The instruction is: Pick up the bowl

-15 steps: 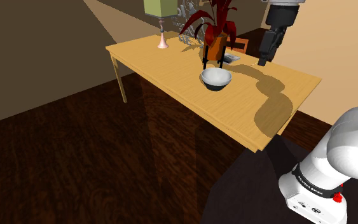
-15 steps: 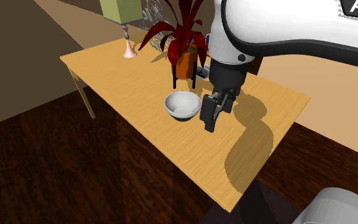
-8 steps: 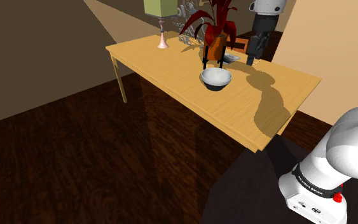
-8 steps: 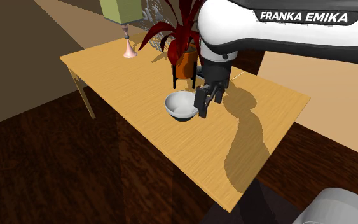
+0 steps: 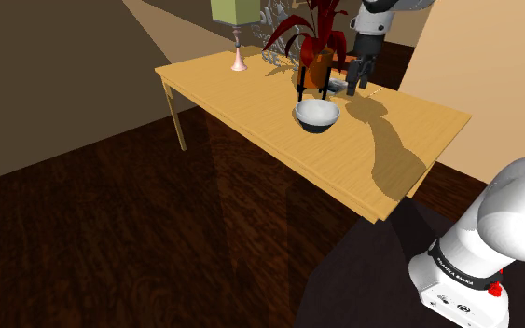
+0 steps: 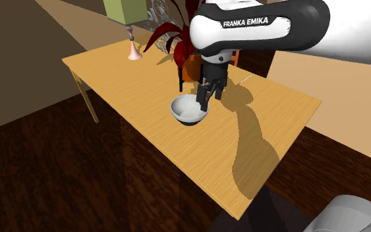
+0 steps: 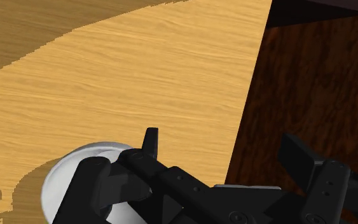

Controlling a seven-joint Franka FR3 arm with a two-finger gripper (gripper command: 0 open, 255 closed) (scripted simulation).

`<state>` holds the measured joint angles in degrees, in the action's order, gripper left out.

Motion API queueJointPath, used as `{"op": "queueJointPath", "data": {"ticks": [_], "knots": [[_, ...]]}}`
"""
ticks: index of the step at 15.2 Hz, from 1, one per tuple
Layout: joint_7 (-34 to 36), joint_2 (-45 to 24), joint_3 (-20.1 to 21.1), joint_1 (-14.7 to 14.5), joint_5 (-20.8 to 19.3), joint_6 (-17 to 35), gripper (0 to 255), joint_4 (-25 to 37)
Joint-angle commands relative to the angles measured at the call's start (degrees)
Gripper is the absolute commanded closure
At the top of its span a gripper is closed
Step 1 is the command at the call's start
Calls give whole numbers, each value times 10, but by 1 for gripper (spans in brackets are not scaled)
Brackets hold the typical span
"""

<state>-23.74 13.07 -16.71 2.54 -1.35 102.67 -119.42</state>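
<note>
gripper [image 6: 205, 102] fingers spread wide, clasping nothing | white bowl [image 6: 185, 113] just beside and below the fingertips, outside the gap, resting on wooden table [image 6: 263, 145] | red-leaved potted plant [image 6: 192, 67] near, past the bowl | pink-footed lamp [image 6: 134, 51] well beyond

Light rectangular wooden table [image 5: 241, 91], matt, with fine visible grain. A smooth, faintly glossy pale grey round bowl [image 5: 316, 113]. Dark wooden floor [image 5: 111, 242] with a soft sheen. Matt black two-finger gripper [image 6: 205, 104].
</note>
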Motion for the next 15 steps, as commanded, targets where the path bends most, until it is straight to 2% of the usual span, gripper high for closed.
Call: {"op": "queueJointPath", "data": {"ticks": [1,8,15], "knots": [[-21,-43,-13,3,8,10,0,31],[-91,-200,-41,26,57,33,0,153],[-146,-369,-44,75,115,17,0,325]]}}
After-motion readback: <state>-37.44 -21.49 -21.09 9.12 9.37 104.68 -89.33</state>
